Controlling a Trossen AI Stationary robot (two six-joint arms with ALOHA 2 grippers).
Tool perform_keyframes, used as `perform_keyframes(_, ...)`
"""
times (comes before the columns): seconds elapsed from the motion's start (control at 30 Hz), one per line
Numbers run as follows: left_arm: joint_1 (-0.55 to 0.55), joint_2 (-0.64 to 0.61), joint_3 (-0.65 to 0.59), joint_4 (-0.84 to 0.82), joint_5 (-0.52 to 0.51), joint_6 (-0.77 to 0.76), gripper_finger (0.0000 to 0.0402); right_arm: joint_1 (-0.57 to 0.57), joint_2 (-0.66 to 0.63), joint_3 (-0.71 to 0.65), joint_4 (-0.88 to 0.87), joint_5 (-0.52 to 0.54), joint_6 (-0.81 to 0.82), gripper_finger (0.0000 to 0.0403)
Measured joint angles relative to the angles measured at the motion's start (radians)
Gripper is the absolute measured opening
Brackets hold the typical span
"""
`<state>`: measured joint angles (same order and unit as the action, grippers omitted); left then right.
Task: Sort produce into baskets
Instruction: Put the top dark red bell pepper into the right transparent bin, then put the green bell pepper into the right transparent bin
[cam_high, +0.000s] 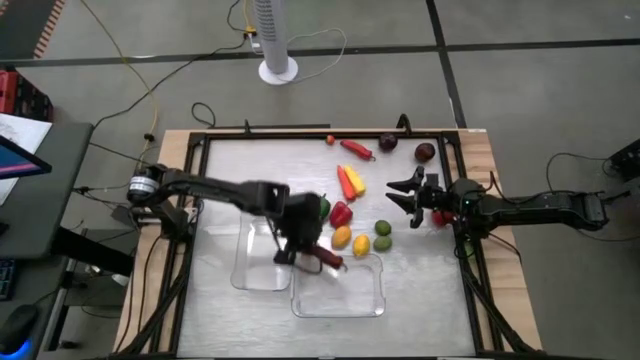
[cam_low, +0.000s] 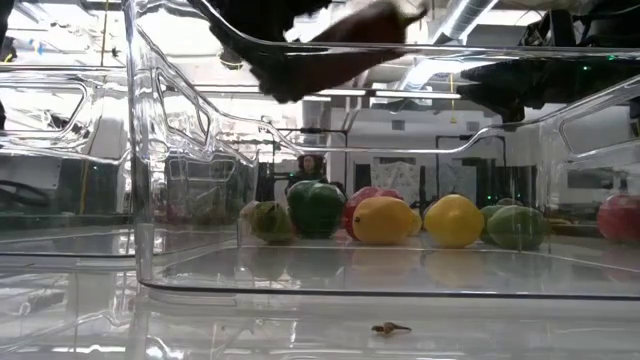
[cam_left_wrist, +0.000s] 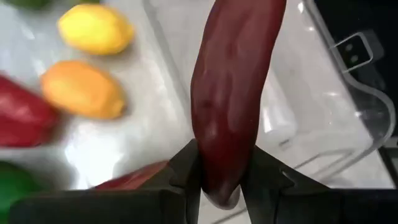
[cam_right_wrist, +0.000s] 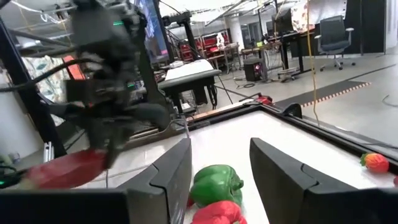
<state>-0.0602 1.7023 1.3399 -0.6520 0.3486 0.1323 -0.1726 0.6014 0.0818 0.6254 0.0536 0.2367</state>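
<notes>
1. Nearest the front edge of the bench (cam_high: 200, 250) lay two clear baskets: the right-hand basket (cam_high: 338, 292) closest, and the left-hand basket (cam_high: 255, 262) just beside it and slightly farther back, their sides touching or nearly so.
2. The left arm reached in from the left edge, elbow bent, its wrist turned down over the seam between the two baskets. The left gripper (cam_high: 300, 252) had its fingers (cam_left_wrist: 186, 177) pinching a dark red chilli (cam_left_wrist: 233, 93) by one end; in the high view the chilli stuck out over the back corner of the right-hand basket, held above it.
3. Just behind the baskets sat a loose cluster of produce on the bench: an orange-yellow lemon (cam_high: 342, 237), a yellow lemon (cam_high: 361, 246), a red pepper (cam_high: 341, 213), a green pepper (cam_high: 322, 207), and two limes (cam_high: 382, 236).
4. Farther back lay a yellow and red pepper pair (cam_high: 349, 182).
5. The right arm stretched in level from the right side, and the right gripper (cam_high: 405, 192) hovered above the bench with its fingers (cam_right_wrist: 168, 174) spread apart, holding nothing; a red piece (cam_high: 440, 217) lay beside its wrist.
6. Near the far edge rested a red chilli (cam_high: 356, 150) and two dark purple rounds (cam_high: 405, 147).
</notes>
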Motion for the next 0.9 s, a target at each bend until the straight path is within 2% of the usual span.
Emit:
perform_keyframes(0.2, -0.119, 0.000, 0.000, 0.089, -0.154, -0.114, 0.0080, 0.000, 0.000, 0.000, 0.000, 0.000, 0.025, 0.0189)
perform_keyframes(0.53, -0.153, 0.001, 0.000, 0.108, -0.157, -0.171, 0.0091, 0.000, 0.000, 0.000, -0.004, 0.000, 0.019, 0.0189)
perform_keyframes(0.63, -0.152, 0.001, 0.000, 0.114, -0.153, -0.171, 0.0133, 0.000, 0.000, 0.000, -0.005, 0.000, 0.018, 0.0189)
perform_keyframes(0.8, -0.153, 0.001, 0.000, 0.145, -0.165, -0.167, 0.0228, 0.000, 0.001, 0.000, -0.022, 0.000, 0.018, 0.0189)
perform_keyframes(0.9, -0.134, 0.001, 0.003, 0.154, -0.269, -0.169, 0.0265, 0.000, 0.001, 0.000, -0.018, 0.000, 0.018, 0.0189)
